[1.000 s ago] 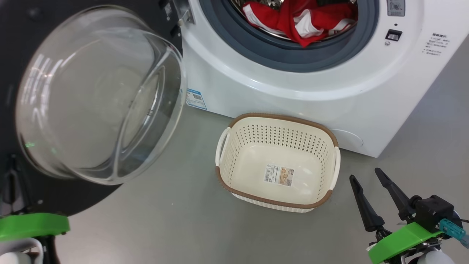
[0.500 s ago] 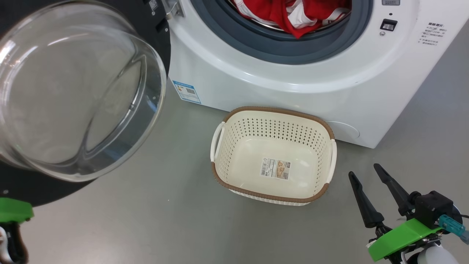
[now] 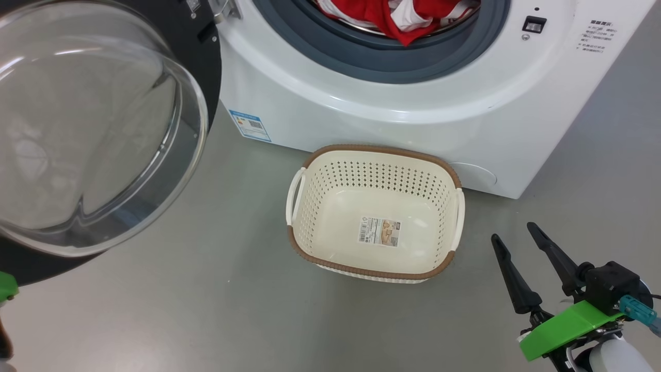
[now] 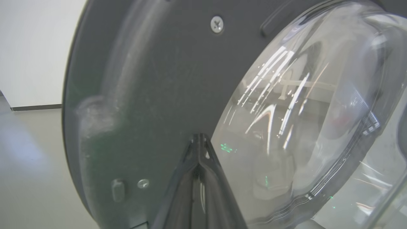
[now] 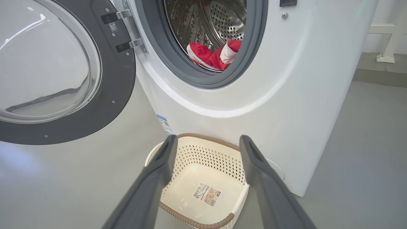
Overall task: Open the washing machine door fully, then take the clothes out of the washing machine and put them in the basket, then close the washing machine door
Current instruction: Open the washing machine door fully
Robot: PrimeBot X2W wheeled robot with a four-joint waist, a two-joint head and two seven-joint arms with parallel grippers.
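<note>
We saw the big white front-loading washing machine (image 3: 361, 119) at the far side of the grey floor (image 3: 206, 310), its round mouth uncovered. Its large round door with the wide black rim and bulging clear glass window (image 3: 93, 134) hung swung out to the left on its hinges, with the glass bowl facing the near side. The small cream-white perforated plastic basket with a brown woven-look rim (image 3: 377, 151) stood on the floor just in front of the machine, below the mouth and right of the door, a sticker showing on its bottom. The bright red clothes with white panels (image 3: 392, 18) lay inside the steel drum, heaped low behind the grey rubber gasket. The right gripper (image 3: 514, 232) hovered at the near right beside the basket, its two long dark fingers spread apart with nothing between them. The left gripper (image 4: 198, 140) had its fingers pressed together, tips pointing at the door's dark inner face beside the glass; we could not tell whether they touched it.
</note>
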